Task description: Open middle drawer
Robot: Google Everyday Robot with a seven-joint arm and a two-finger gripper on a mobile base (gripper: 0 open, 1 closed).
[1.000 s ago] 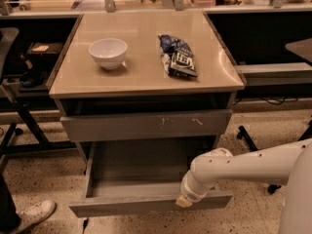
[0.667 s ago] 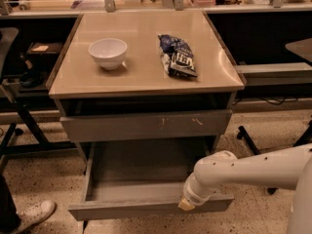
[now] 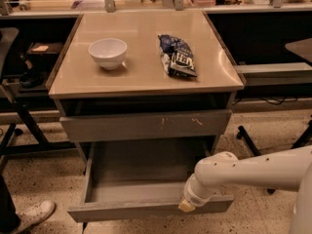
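The drawer (image 3: 139, 172) stands pulled well out from under the cabinet, low in the camera view, its plain flat front (image 3: 146, 211) nearest the camera and its bare grey floor fully open to sight; judged from that, the opening is mostly or wholly done. The gripper (image 3: 186, 207) sits at the front's top edge, right of centre, probably because a handle-less panel leaves only that lip to pull on. Whether it is open or closed I cannot tell. The white arm (image 3: 253, 172), smooth and tubular, reaches in from the right. Above is a taller grey front (image 3: 122, 126) with pale scratches. The beige top (image 3: 141, 74) looks smooth and faintly glossy, and carries a round white bowl (image 3: 107, 52) and a crinkled dark snack bag (image 3: 177, 55) set apart from each other. The floor (image 3: 44, 179) is speckled.
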